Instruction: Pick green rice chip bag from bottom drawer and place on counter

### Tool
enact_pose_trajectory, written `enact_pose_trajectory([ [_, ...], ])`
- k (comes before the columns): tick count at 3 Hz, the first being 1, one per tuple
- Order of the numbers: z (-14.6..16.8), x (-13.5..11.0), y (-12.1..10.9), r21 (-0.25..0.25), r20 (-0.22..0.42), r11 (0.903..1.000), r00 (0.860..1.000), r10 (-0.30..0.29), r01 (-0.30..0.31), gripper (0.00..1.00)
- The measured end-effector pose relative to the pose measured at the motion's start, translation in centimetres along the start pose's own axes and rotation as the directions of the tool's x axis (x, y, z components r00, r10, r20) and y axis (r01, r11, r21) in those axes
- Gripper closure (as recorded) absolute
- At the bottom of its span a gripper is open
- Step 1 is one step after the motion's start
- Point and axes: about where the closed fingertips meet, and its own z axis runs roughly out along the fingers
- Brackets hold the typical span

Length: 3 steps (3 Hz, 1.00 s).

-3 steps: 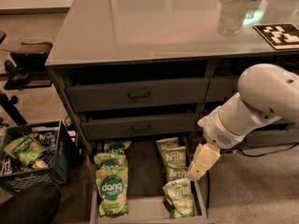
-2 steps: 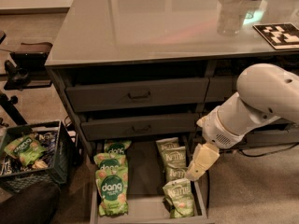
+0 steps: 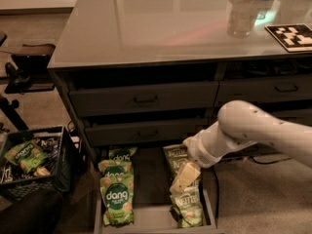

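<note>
The pincer (spread or not, I cannot tell) hangs seemingly over olive bags in the bottom drawer.

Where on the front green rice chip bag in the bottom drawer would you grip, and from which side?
Probably from straight above, pinching across its narrow width near the middle: the front green rice chip bag lies flat, label up, in the bottom drawer, clear of the drawer fronts behind. The gripper hangs over the olive bags in the other column.
</note>
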Motion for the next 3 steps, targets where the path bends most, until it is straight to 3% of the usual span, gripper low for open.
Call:
enact_pose_trajectory([
  [1,5.4,-0.2,-2.3,-0.002,0.059,0.9997,0.998,-0.023,0.024,0.0],
  [3,12.6,-0.3,-5.4,-0.02,0.194,0.9988,0.98,-0.041,0.046,0.0],
])
